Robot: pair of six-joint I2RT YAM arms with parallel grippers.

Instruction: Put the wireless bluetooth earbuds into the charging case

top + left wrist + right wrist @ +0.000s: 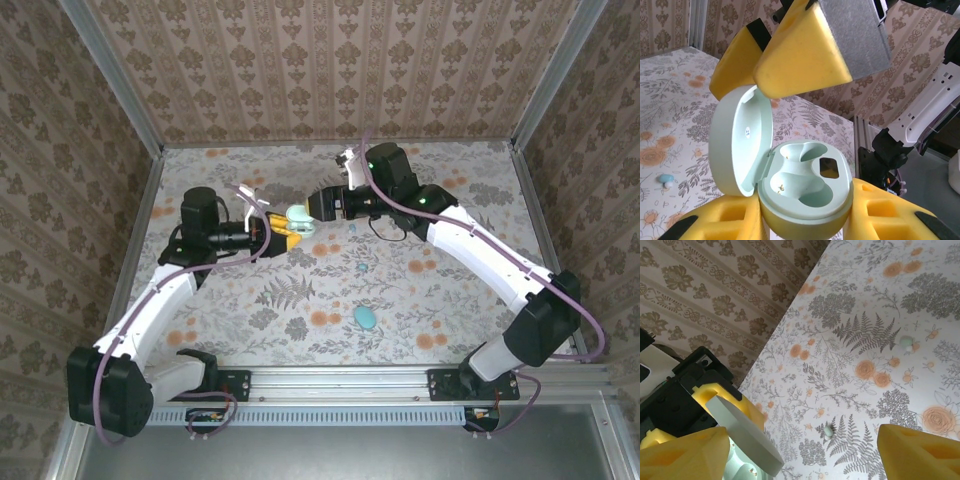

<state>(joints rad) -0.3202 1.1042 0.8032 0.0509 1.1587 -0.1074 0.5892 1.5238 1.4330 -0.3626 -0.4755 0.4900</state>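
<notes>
In the top view, the left gripper is clamping the open charging case at centre frame. The right gripper is hovering just beside it, and one earbud is lying lower right.

In the left wrist view, both wells are showing empty beside the raised lid.

In the right wrist view, the fingers are standing wide apart and gripping nothing. Two earbuds are lying on the table.

The right gripper should, I judge, be coming squarely over the nearer earbud and pinching gently.

Left arm, right arm: white shells, black joint housings, mauve cables. Yellow foam fingers, black strips. Green light upper centre.
</notes>
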